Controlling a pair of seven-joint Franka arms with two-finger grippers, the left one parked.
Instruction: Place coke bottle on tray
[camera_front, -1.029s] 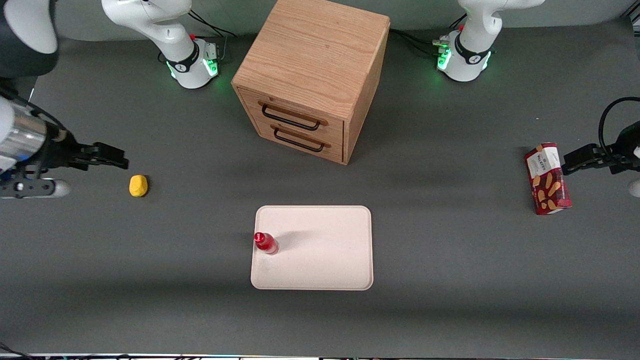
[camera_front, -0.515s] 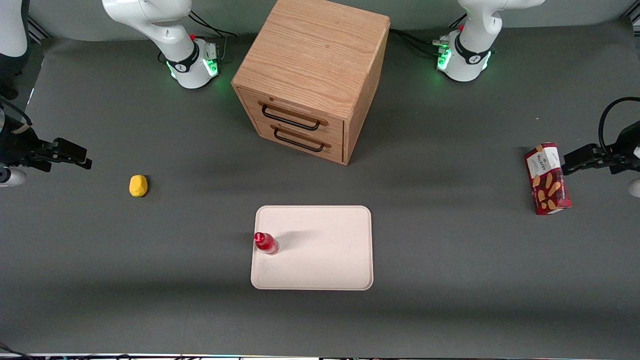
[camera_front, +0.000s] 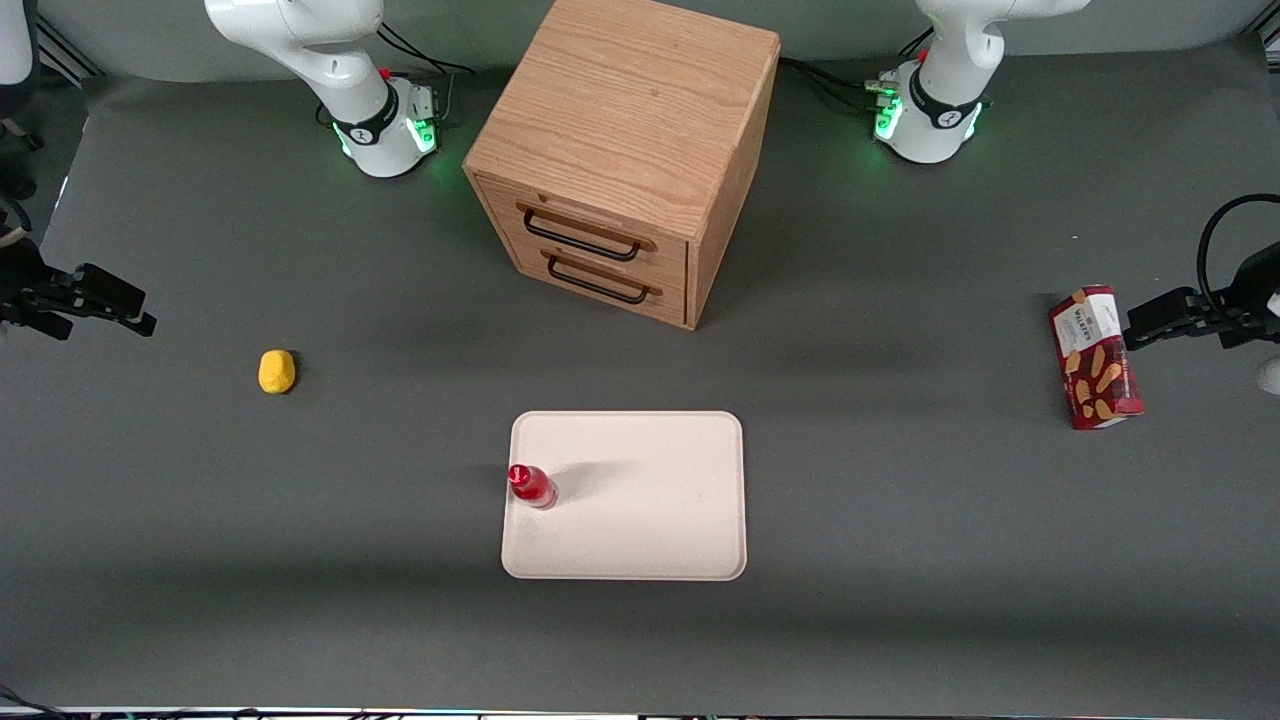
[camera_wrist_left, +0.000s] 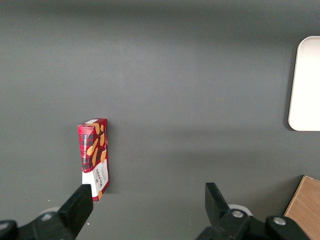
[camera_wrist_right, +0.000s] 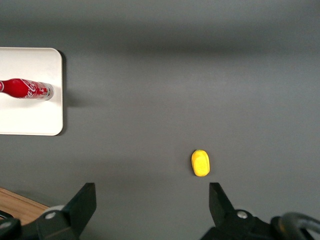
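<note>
coke bottle (camera_front: 531, 486) stands upright on the tray (camera_front: 640, 520), right at the tray edge toward the working arm's end. gripper (camera_front: 118, 305) is empty with fingers spread wide, up over the bench (camera_front: 300, 560) at the working arm's end, well apart from the tray. yellow lump (camera_front: 277, 371) lies on the bench between gripper and tray. wooden drawer unit (camera_front: 625, 150) sits farther from the front camera than the tray. red snack box (camera_front: 1095, 357) at the parked arm's end.
</note>
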